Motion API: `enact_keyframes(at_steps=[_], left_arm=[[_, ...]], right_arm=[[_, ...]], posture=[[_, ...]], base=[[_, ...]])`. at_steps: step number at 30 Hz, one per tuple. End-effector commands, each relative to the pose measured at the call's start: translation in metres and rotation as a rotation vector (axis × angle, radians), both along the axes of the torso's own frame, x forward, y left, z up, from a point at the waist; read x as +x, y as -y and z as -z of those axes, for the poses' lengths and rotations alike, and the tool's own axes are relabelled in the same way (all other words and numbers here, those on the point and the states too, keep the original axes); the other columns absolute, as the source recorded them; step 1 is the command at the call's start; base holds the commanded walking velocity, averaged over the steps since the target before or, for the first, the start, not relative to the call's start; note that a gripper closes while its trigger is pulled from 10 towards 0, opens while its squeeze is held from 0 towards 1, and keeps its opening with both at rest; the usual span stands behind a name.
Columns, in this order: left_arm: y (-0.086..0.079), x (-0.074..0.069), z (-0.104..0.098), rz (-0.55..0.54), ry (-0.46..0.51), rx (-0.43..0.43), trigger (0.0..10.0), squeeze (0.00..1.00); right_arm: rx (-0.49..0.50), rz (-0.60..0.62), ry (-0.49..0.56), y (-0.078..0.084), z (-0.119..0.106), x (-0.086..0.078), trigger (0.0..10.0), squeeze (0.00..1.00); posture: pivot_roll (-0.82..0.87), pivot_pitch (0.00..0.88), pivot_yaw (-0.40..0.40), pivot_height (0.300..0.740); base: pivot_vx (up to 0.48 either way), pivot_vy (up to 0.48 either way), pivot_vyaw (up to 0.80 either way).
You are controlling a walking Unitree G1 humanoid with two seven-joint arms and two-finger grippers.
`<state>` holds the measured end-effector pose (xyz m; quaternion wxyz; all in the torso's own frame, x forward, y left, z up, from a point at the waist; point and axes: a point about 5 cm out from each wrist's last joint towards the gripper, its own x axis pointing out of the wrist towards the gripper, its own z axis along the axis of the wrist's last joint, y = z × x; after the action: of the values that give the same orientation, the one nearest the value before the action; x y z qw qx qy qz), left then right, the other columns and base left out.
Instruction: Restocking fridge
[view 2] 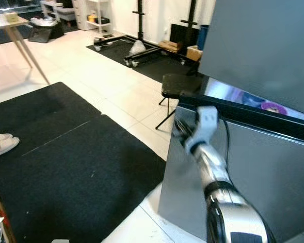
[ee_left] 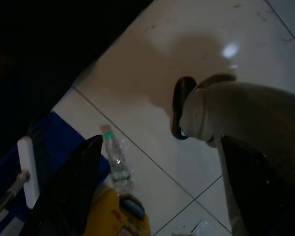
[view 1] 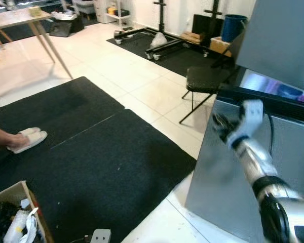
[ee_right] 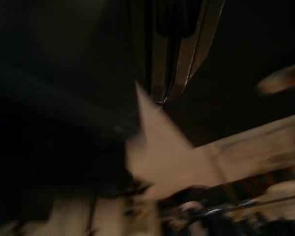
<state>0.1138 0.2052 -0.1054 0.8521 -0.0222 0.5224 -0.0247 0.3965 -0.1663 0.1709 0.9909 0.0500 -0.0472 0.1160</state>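
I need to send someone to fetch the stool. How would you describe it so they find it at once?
Start at the grey fridge where the right gripper reaches the door edge. Just behind its far corner, on the white tile floor, stands the stool. It has a flat black seat on thin black legs, unlike the wheeled black rack farther back.
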Motion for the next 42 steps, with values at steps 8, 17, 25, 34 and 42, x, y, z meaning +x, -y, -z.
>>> enact_keyframes(at_steps=[8,17,25,34,42], left_arm=[[-0.005,-0.002,0.0,-0.008,-0.001,0.01,10.0,0.0],[0.003,0.008,-0.002,0.029,0.007,0.0,10.0,0.0],[0.008,0.015,-0.003,0.063,0.012,-0.002,10.0,0.0],[0.005,0.012,-0.002,0.07,-0.003,0.0,10.0,0.0],[0.005,0.012,-0.002,0.077,-0.004,0.002,10.0,0.0]], right_arm=[[-0.019,-0.047,-0.245,0.006,0.081,-0.036,10.0,0.0],[-0.224,0.127,-0.898,0.049,0.226,-0.173,10.0,0.0],[-0.237,0.205,-1.152,0.067,0.262,-0.251,10.0,0.0],[-0.218,0.224,-1.223,0.066,0.27,-0.274,10.0,0.0],[-0.243,0.216,-1.198,0.066,0.268,-0.267,10.0,0.0]], posture=[[0.04,0.0,-0.043,0.74],[0.01,0.0,-0.034,0.74],[0.0,0.0,-0.031,0.74],[0.0,0.0,-0.02,0.74],[0.0,0.0,-0.02,0.74]], base=[[0.0,0.0,0.0],[0.0,0.0,0.0],[0.0,0.0,0.0],[0.18,0.0,-0.36],[0.281,0.0,-0.2]])
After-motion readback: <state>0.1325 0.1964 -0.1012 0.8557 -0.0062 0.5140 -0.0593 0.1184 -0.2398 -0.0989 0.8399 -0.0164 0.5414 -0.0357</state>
